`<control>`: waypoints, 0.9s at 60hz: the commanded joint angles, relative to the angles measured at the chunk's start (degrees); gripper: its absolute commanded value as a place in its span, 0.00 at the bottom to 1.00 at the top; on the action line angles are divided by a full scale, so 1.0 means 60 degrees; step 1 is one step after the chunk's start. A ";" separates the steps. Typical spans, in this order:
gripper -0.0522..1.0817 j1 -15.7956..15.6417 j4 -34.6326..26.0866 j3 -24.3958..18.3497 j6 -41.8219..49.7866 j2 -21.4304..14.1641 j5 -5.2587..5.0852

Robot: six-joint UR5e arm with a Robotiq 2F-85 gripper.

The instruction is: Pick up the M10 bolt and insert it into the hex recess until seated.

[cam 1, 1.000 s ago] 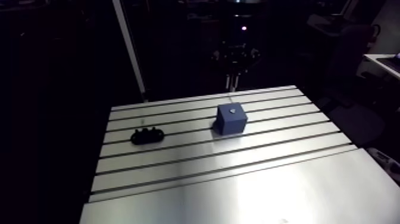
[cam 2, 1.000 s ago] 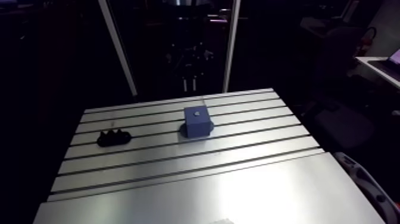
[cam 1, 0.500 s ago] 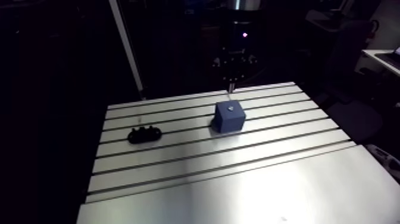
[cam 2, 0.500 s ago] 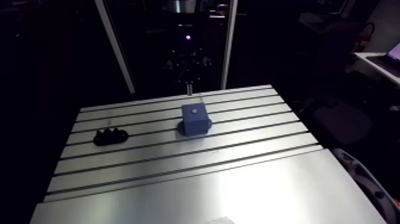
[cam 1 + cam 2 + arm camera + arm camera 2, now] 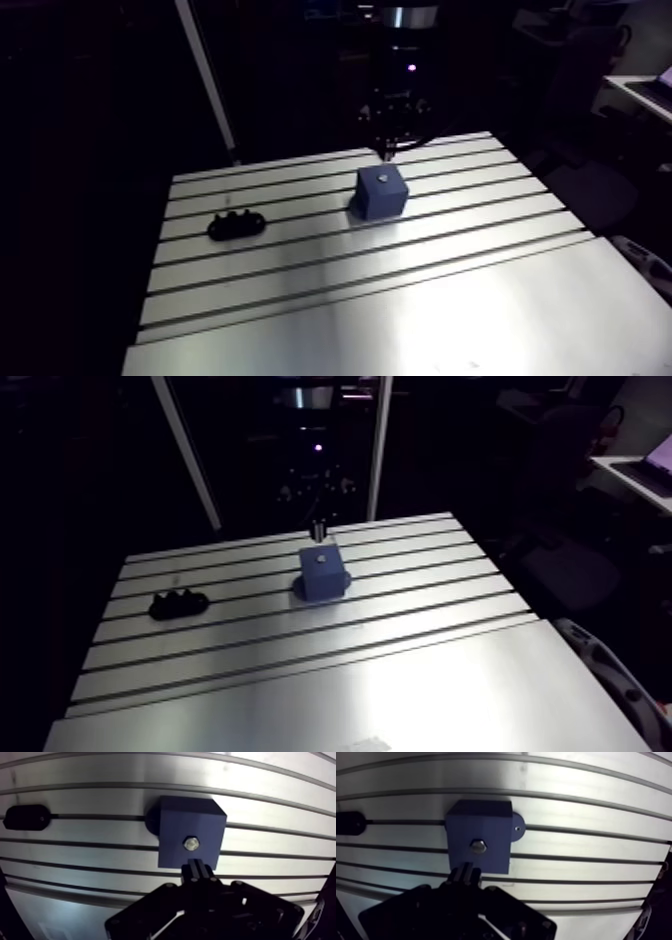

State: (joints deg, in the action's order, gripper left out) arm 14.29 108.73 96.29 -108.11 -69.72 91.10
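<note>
Sitting in the top of the blue block [image 5: 172,822], the bolt [image 5: 191,843] looks already in place, so the big part of the job seems done. Only its head shows, a small shiny grey shape with six sides, and it looks about level with the block's top (I cannot see how deep it goes, so I cannot be sure it is all the way down). The gripper [image 5: 198,867] is not touching the bolt, and its two black fingers [image 5: 193,871] are pressed together with nothing between them. The bolt is right ahead of the fingertips, which hang over the block's near edge. What may be left, I think, is a check or a small push down on the head, and then taking the arm away. The block is a box shape with sharp corners and dull, smooth sides, likely plastic. It has a little round foot [image 5: 520,822] with a tiny screw [image 5: 516,829] in it. The table [image 5: 260,782] under it is bare bright metal, hard and shiny, with long dark grooves [image 5: 280,854] running across, side to side of the fingers. Well off to one side of the fingers lies a black holder [image 5: 26,817], long with round ends and dull all over; in the arm view it has small bumps on top.
</note>
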 commanded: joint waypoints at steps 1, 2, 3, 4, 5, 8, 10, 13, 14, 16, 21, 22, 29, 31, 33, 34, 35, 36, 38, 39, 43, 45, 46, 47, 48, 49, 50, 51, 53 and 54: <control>1.00 0.0081 0.0501 0.0270 -0.0165 0.0056 -0.0001; 1.00 0.0081 0.0653 0.0314 -0.0168 0.0056 -0.0001; 1.00 0.0081 0.0653 0.0314 -0.0168 0.0056 -0.0001; 1.00 0.0093 0.0751 0.0358 -0.0168 0.0094 -0.0014; 1.00 0.0093 0.0751 0.0358 -0.0168 0.0094 -0.0014; 1.00 0.0095 0.0782 0.0378 -0.0168 0.0156 -0.0016; 1.00 0.0083 0.0783 0.0380 -0.0168 0.0171 -0.0016; 1.00 0.0093 0.0795 0.0392 -0.0168 0.0161 -0.0016; 1.00 0.0095 0.0797 0.0407 -0.0168 0.0159 -0.0028; 1.00 0.0083 0.0797 0.0409 -0.0168 0.0159 -0.0018; 1.00 0.0081 0.0797 0.0409 -0.0182 0.0159 -0.0030; 1.00 0.0081 0.0797 0.0409 -0.0182 0.0159 -0.0030; 1.00 0.0066 0.0812 0.0409 -0.0183 0.0159 -0.0030; 1.00 0.0066 0.0800 0.0409 -0.0183 0.0159 -0.0030; 1.00 0.0066 0.0810 0.0409 -0.0183 0.0159 -0.0030; 1.00 0.0054 0.0812 0.0422 -0.0183 0.0171 -0.0030; 1.00 0.0054 0.0812 0.0422 -0.0183 0.0171 -0.0030; 1.00 0.0052 0.0812 0.0424 -0.0183 0.0173 -0.0030; 1.00 0.0064 0.0825 0.0424 -0.0183 0.0174 -0.0018; 1.00 0.0053 0.0826 0.0436 -0.0183 0.0174 -0.0016; 1.00 0.0066 0.0839 0.0480 -0.0183 0.0174 -0.0016; 1.00 0.0066 0.0841 0.0482 -0.0208 0.0186 -0.0016; 1.00 0.0066 0.0841 0.0495 -0.0249 0.0188 -0.0016; 1.00 0.0066 0.0841 0.0495 -0.0249 0.0188 -0.0016; 1.00 0.0066 0.0841 0.0522 -0.0292 0.0188 -0.0016; 1.00 0.0066 0.0841 0.0522 -0.0292 0.0188 -0.0016; 1.00 0.0066 0.0854 0.0551 -0.0336 0.0188 -0.0003; 1.00 0.0066 0.0854 0.0551 -0.0336 0.0188 -0.0003; 1.00 0.0066 0.0868 0.0568 -0.0343 0.0188 -0.0002; 1.00 0.0066 0.0883 0.0595 -0.0344 0.0188 -0.0001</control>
State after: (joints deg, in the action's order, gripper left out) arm 14.67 113.71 99.14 -109.47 -68.65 91.00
